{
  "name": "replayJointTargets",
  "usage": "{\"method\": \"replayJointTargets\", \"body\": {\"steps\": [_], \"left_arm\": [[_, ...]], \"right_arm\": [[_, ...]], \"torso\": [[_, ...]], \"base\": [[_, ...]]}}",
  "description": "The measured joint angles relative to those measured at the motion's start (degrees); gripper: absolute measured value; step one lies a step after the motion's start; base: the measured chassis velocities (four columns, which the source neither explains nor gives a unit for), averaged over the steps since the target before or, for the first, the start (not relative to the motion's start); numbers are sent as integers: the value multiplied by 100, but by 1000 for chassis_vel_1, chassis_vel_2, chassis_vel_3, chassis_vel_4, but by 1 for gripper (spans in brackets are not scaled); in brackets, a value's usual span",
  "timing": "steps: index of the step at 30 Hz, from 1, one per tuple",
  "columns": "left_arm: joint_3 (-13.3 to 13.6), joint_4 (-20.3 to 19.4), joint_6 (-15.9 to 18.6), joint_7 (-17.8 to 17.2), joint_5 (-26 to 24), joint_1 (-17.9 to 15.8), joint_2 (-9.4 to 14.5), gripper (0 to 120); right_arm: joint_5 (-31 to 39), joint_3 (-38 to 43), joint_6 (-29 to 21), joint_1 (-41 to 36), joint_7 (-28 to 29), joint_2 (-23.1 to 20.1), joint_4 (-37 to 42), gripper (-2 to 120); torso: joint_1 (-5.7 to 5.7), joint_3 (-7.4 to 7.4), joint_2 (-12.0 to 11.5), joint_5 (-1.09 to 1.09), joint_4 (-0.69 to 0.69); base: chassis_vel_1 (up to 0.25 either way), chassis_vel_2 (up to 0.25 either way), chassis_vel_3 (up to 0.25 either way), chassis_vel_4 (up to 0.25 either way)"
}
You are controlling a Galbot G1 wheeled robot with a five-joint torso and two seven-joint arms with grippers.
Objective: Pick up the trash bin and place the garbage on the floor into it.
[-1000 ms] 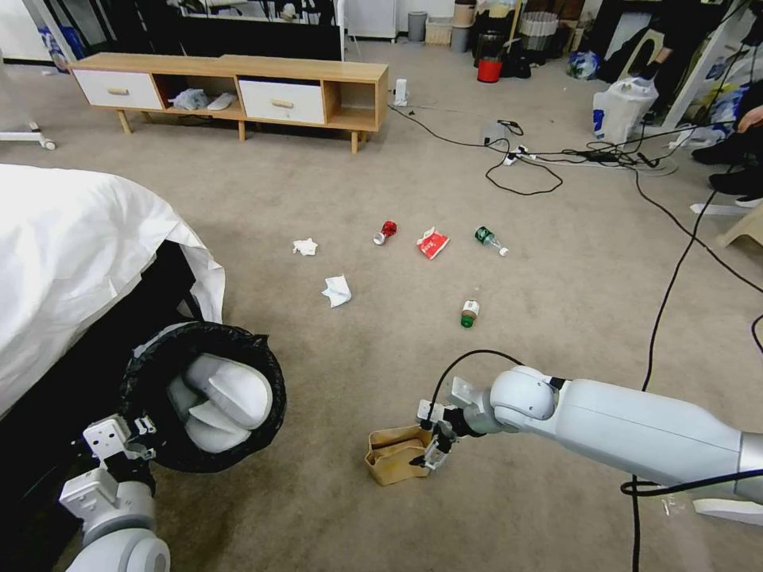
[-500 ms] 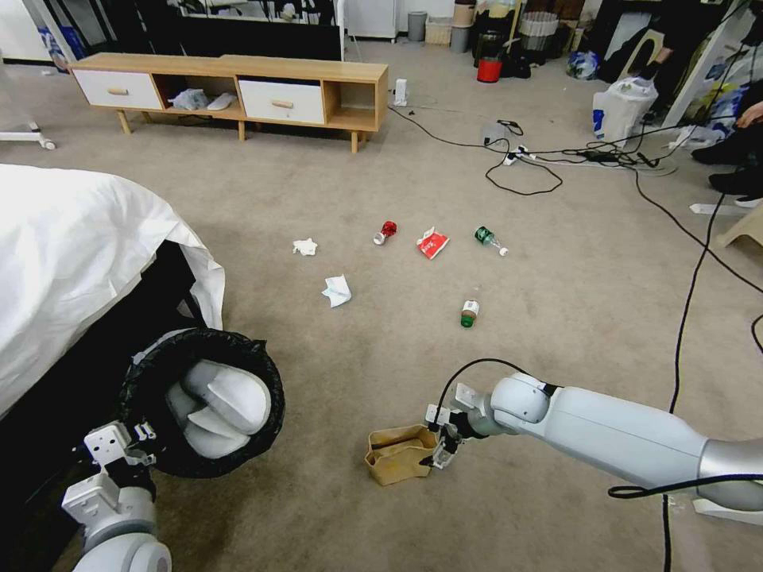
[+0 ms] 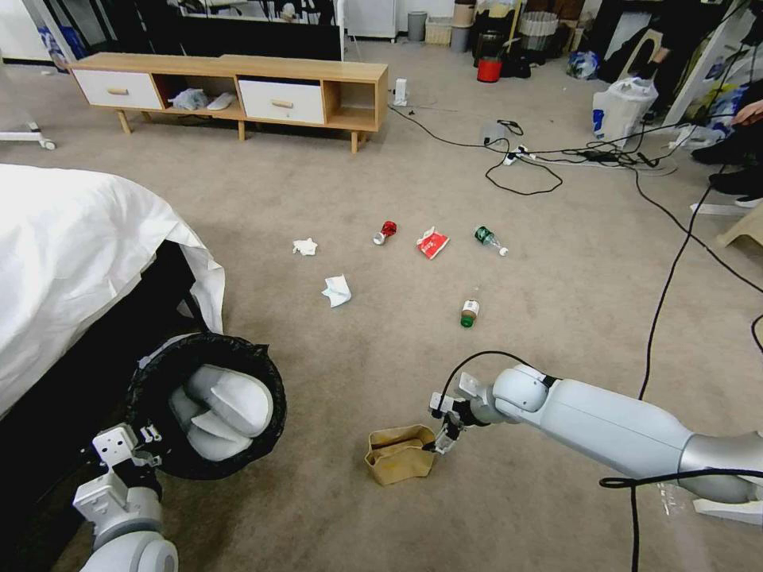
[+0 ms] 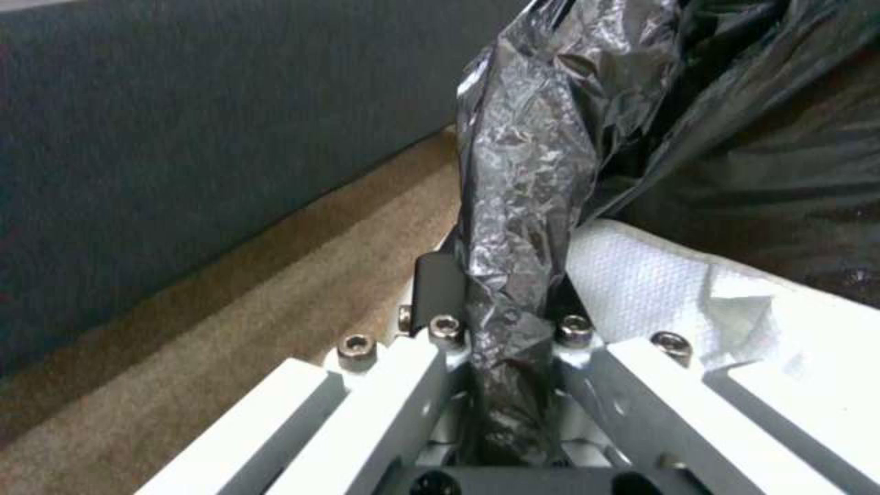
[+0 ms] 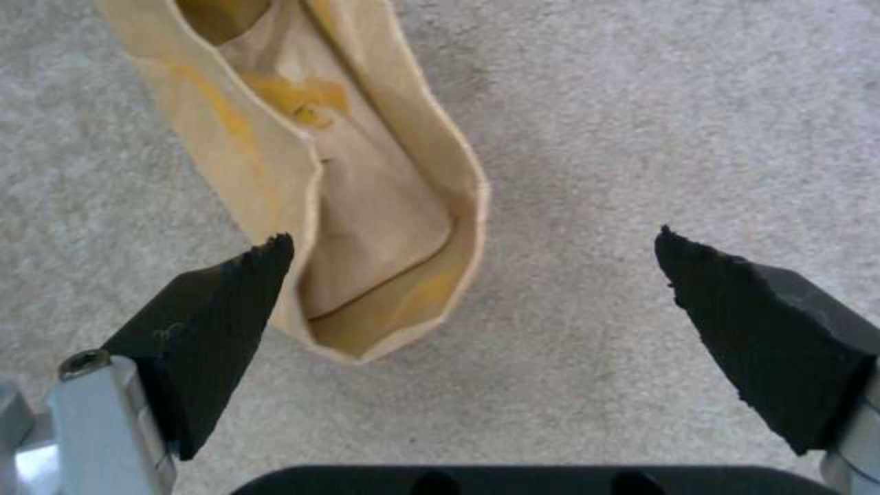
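Right gripper [image 5: 472,275] had backed off slightly, fingers spread, paper bag [image 5: 348,179] between the tips, ungrasped. Left gripper [image 4: 504,330] clamped trash bin [image 3: 205,403] liner.

Open carpet [image 3: 381,349] all round brown paper bag [image 3: 400,454], free approach from every side. Wide gap between right gripper [image 5: 472,289] pads, bag mouth partly inside. White-draped bed [image 3: 71,262] crowding trash bin [image 3: 203,401] on left. Cables [image 3: 668,286] trailing at right.

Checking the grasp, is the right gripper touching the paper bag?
Cannot tell: in the right wrist view the open right gripper straddles the paper bag's end.
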Motion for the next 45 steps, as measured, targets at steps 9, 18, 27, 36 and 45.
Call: {"method": "replayJointTargets", "body": {"steps": [9, 18, 27, 36, 45], "left_arm": [[-13, 146, -40, 30, -50, -39, 56, 1], [-58, 231, -65, 51, -145, -42, 115, 1], [-169, 285, -82, 128, -181, -23, 114, 1], [-258, 326, -117, 173, -200, 13, 78, 1], [-440, 387, -156, 323, -189, 61, -32, 1]], "right_arm": [[54, 66, 107, 132, -25, 245, -349, 100], [85, -2, 251, 245, -64, 576, -821, 100], [146, -171, 265, 267, -168, 756, -905, 100], [172, -350, 277, 209, -334, 794, -878, 100], [133, -435, 392, 90, -413, 1042, -1156, 100]], "torso": [[0, 0, 0, 0, 0], [0, 0, 0, 0, 0], [0, 0, 0, 0, 1], [0, 0, 0, 0, 0], [0, 0, 0, 0, 0]], "base": [[0, 0, 0, 0], [0, 0, 0, 0], [0, 0, 0, 0], [0, 0, 0, 0], [0, 0, 0, 0]]}}
